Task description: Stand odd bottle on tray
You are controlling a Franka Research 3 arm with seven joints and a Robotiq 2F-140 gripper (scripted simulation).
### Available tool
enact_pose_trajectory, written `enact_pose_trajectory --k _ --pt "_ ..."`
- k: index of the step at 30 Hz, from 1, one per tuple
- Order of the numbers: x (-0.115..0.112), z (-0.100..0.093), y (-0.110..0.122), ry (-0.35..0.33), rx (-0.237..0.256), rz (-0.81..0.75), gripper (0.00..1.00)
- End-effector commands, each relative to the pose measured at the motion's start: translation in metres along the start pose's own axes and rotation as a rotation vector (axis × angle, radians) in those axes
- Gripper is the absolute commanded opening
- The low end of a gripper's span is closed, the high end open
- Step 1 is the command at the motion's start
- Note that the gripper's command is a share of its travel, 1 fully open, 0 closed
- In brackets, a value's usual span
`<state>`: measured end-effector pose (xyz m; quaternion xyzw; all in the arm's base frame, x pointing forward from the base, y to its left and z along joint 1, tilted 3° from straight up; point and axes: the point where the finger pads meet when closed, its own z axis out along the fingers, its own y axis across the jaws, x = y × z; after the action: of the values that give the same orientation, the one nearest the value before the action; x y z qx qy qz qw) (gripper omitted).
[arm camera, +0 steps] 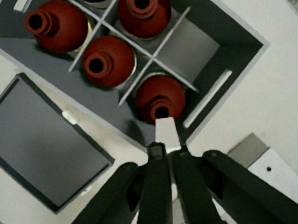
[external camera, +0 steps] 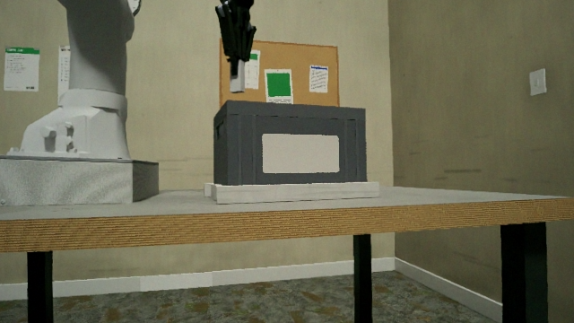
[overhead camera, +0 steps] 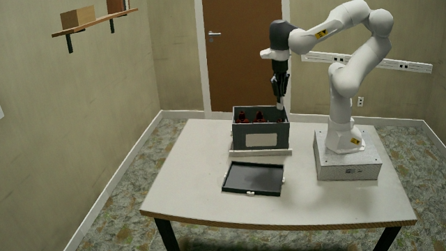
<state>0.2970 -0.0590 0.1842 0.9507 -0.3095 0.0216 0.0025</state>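
Note:
The grey crate (overhead camera: 261, 128) (external camera: 242, 150) (arm camera: 56, 70) stands level on the table. Red-brown bottles stand in its cells: one (arm camera: 161, 95) near a corner, one (arm camera: 111, 60) beside it, one (arm camera: 145, 20) behind, one (arm camera: 62, 27) farther left and a fifth (arm camera: 97, 2) cut by the wrist view's top edge. One cell beside the corner bottle is empty. Neck differences are too small to tell. My gripper (overhead camera: 280, 105) (external camera: 237, 85) (arm camera: 166, 131) is shut and empty above the crate; its pale fingertips overlap the corner bottle's mouth edge in the wrist view. The dark tray (overhead camera: 254, 177) (arm camera: 45, 145) lies flat with nothing on it.
White strips (overhead camera: 260, 153) (external camera: 296, 193) edge the crate's base. Small white blocks (overhead camera: 250, 193) (arm camera: 69, 117) touch the tray's sides. The robot's base block (overhead camera: 348, 171) (external camera: 67, 181) stands to the right of the crate in the top view. Crate walls and dividers surround the bottles.

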Motion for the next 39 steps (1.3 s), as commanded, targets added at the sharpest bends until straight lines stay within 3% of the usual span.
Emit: enact_pose_trajectory --k 1,4,6,8,15,26,27,39 --pt "0.001 -0.002 -0.001 0.0 0.003 -0.001 0.1" --pt "0.024 -0.005 -0.005 -0.008 0.013 -0.004 0.1" --pt "0.024 -0.005 -0.005 -0.008 0.013 -0.004 0.1" --pt "0.059 -0.007 -0.009 -0.012 0.019 -0.004 0.1" --pt "0.125 -0.002 -0.005 0.0 0.004 -0.001 0.1" --pt "0.127 -0.001 -0.004 0.001 0.003 -0.001 0.1" --pt "0.127 -0.001 -0.004 0.001 0.003 -0.001 0.44" --pt "0.127 -0.001 -0.004 0.001 0.003 -0.001 0.44"
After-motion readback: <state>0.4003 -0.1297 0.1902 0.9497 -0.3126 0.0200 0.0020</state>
